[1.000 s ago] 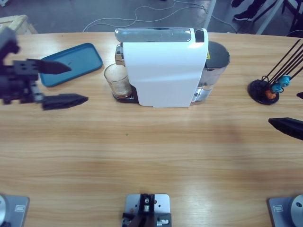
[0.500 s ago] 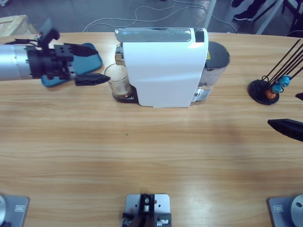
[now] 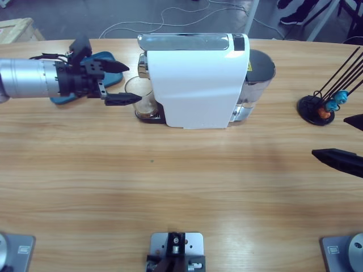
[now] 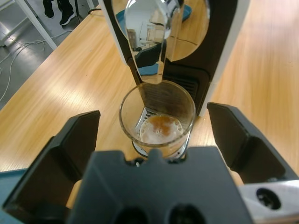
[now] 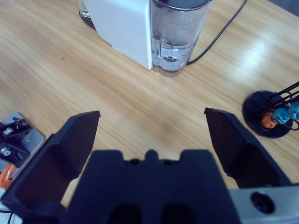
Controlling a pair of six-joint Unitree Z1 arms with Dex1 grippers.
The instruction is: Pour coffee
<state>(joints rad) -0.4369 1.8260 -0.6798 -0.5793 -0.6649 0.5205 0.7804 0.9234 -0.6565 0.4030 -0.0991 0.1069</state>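
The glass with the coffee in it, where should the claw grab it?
Probably around the round side wall of the glass, coming in level from its open side, away from the white coffee machine. The spout hangs over the rim and the machine blocks the back. The left claw already faces it, jaws open wide on either side.

The glass (image 3: 140,96) stood on the coffee machine's (image 3: 195,79) drip tray, at its left end, with the coffee (image 4: 160,129) in its bottom. A tray (image 3: 110,63) lay further left. A capsule stand (image 3: 317,109), probably holding capsules, stood well right.
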